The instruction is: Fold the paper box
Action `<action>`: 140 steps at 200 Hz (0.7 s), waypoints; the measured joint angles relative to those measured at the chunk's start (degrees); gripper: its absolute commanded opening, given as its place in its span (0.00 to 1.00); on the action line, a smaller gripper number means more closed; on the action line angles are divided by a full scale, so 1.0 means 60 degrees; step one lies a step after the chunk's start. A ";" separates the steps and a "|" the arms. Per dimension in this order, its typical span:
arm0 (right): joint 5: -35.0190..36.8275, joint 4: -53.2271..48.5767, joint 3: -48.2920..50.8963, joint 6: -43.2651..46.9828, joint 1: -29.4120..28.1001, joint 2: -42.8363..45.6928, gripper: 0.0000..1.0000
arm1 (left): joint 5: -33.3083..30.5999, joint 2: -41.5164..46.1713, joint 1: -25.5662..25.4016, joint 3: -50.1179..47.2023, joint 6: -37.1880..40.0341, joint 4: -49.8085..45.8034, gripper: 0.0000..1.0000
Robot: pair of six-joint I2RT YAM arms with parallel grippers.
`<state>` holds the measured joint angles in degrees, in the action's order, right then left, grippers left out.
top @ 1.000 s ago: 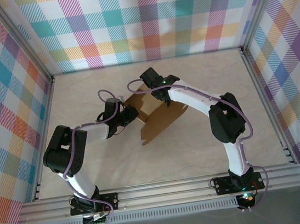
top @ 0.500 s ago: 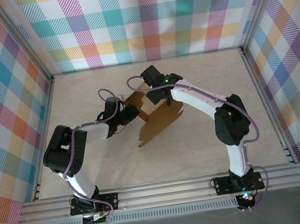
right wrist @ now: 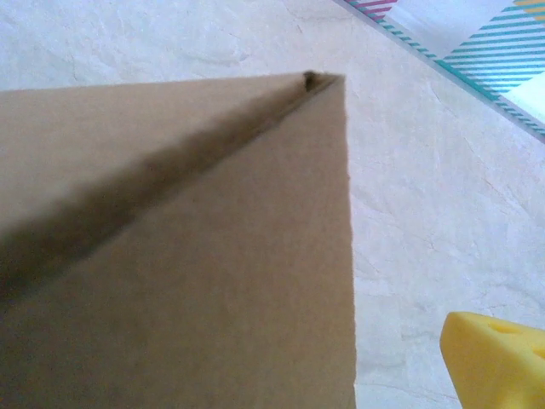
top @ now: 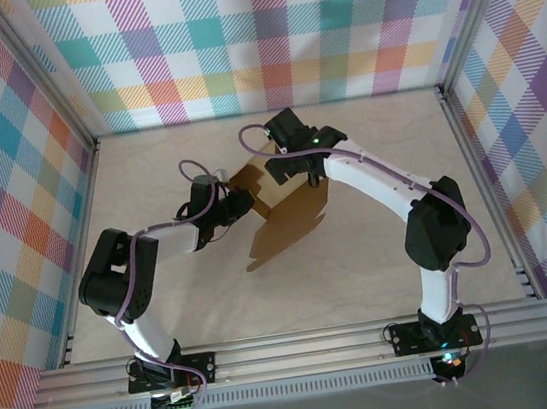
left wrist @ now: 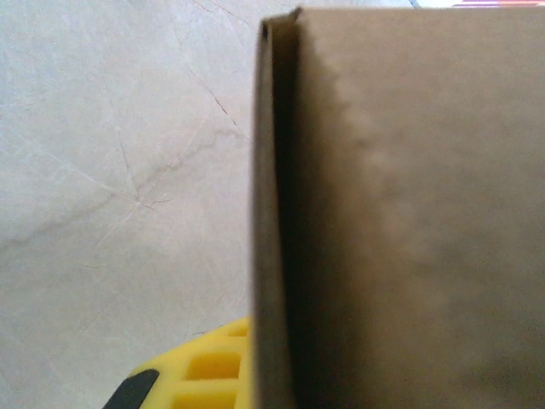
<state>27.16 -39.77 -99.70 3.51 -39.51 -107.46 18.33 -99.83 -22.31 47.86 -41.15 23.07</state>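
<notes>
The paper box (top: 285, 218) is brown cardboard, partly folded, standing in the middle of the table with one large panel sloping toward the front. My left gripper (top: 241, 207) is shut on its left wall. In the left wrist view that wall's edge (left wrist: 272, 221) runs straight up beside my yellow finger pad (left wrist: 200, 375). My right gripper (top: 292, 167) hovers over the box's back part with its jaws open. In the right wrist view a folded cardboard corner (right wrist: 213, 256) lies close below, and the yellow fingertip (right wrist: 498, 358) stands apart from its edge.
The pale table (top: 384, 281) is ringed by low metal rails and checked walls. Free room lies to the front, left and right of the box. Both arms arch over the table's middle.
My right gripper has opened and let go of the cardboard, and it has risen a little. The sloping panel has swung slightly left. The left gripper has kept its hold.
</notes>
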 measured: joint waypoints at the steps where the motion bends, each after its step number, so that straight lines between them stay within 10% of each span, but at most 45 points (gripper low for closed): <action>1: 0.0007 -0.0007 -0.0007 0.0029 -0.0007 0.0000 1.00 | 0.0004 0.0000 0.0000 0.0000 0.0000 0.0000 0.00; 140: -0.1483 0.0947 0.0874 0.0178 -0.0047 0.1883 0.99 | 0.0011 -0.0142 0.0000 0.0149 0.0000 -0.0117 0.00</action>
<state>18.26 -34.09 -94.45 4.58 -39.79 -96.16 18.39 -100.68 -22.31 48.75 -41.15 22.37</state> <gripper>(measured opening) 0.992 0.074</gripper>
